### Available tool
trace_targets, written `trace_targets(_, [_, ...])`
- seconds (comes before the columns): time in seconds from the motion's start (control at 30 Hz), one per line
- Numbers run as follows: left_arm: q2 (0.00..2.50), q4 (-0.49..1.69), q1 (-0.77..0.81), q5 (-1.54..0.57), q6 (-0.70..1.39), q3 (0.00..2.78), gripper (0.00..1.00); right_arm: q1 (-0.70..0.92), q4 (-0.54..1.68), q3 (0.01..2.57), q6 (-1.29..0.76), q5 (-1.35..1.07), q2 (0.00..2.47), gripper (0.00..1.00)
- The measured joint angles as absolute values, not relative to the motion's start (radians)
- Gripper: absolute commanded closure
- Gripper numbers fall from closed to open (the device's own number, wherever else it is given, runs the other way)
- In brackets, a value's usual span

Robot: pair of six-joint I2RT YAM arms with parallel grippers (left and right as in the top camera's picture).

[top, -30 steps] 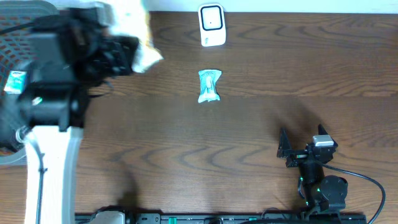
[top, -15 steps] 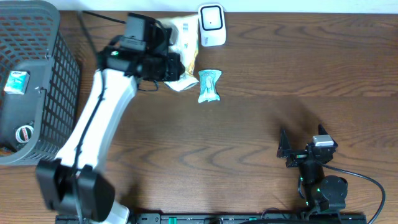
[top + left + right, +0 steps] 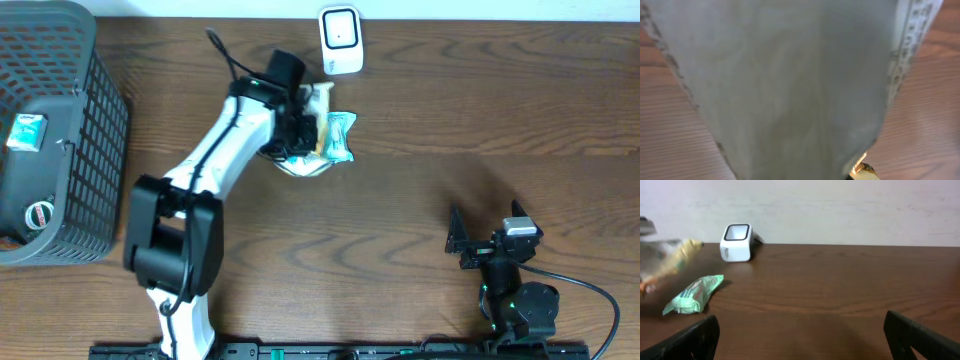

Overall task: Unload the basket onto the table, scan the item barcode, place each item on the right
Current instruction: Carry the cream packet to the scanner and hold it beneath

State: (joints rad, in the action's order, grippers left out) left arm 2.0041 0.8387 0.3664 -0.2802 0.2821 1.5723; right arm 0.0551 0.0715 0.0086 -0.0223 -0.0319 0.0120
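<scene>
Left arm (image 3: pixel 215 150) swung from basket (image 3: pixel 60 40), upper left, to top centre, stretched out; left gripper (image 3: pixel 303 135) clamped on pale packet (image 3: pixel 321 97) just below scanner (image 3: pixel 340 40), beside green packet (image 3: pixel 340 137). Right gripper (image 3: pixel 487 228) wide open, empty, lower right.

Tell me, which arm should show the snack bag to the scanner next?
Left. Its claw holds the pale bag right beside the white scanner; the right claw sits open and empty, far from it.

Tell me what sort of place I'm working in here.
Probably a mock shop checkout: a white barcode scanner at the table's far edge, a mesh basket holding goods on the left, and a green snack packet lying loose.
</scene>
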Motion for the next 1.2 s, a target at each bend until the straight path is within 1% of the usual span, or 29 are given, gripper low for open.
trace_targets(0.1, [2.035,0.843,0.391,-0.220,0.302,1.572,0.93,0.055,0.072,0.009,-0.022,-0.032,0.012,0.01])
trace_targets(0.27, [2.050,0.848,0.399,-0.056,0.348,1.572,0.93,0.055,0.072,0.009,-0.022,-0.032,0.012,0.01])
trace_targets(0.4, [2.050,0.849,0.395,0.008,0.365,1.572,0.92,0.055,0.072,0.009,-0.022,-0.032,0.012,0.01])
trace_targets(0.97, [2.102,0.847,0.435,-0.023,0.412,1.569,0.92,0.055,0.072,0.009,-0.022,-0.032,0.012,0.01])
trace_targets(1.2, [2.102,0.828,0.447,-0.055,0.395,1.569,0.92,0.055,0.072,0.009,-0.022,-0.032,0.012,0.01])
